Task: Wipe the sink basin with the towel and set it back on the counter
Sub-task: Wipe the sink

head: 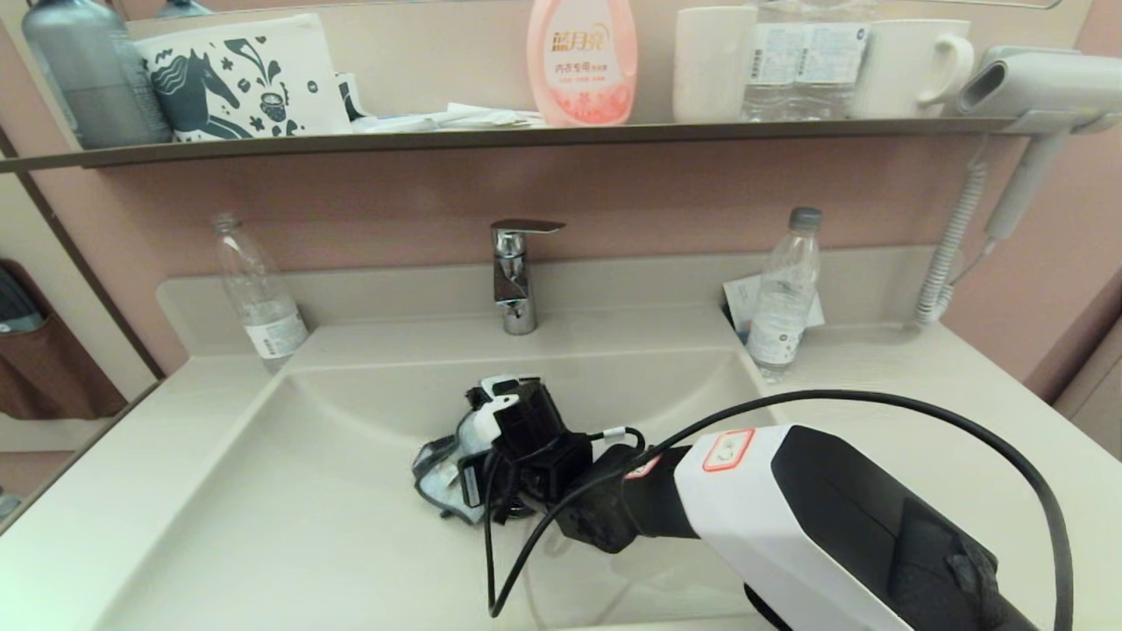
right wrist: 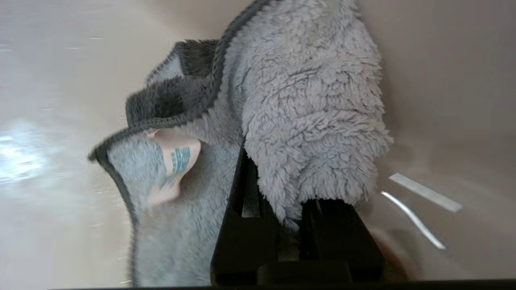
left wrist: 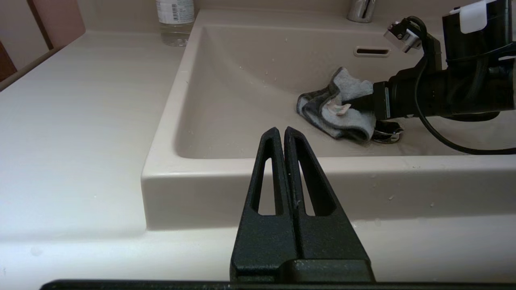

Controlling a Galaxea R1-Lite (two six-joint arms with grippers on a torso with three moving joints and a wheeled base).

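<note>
The right hand (head: 460,478) pinches the towel (head: 436,478) on the sink basin (head: 289,517) floor, beside the drain plug (left wrist: 386,136). The towel's white tag (right wrist: 173,165) carries teal print, illegible. The left hand (left wrist: 284,137), fingers pressed together, hovers before the basin's front edge; the table (head: 947,394) lies open either side.

Chrome single-lever faucet (head: 515,276) flanked by two clear plastic water bottles (head: 259,294) (head: 784,294); pink detergent bottle (head: 582,60) and white mugs (head: 912,66) seen on dark shelf (head: 526,138).
</note>
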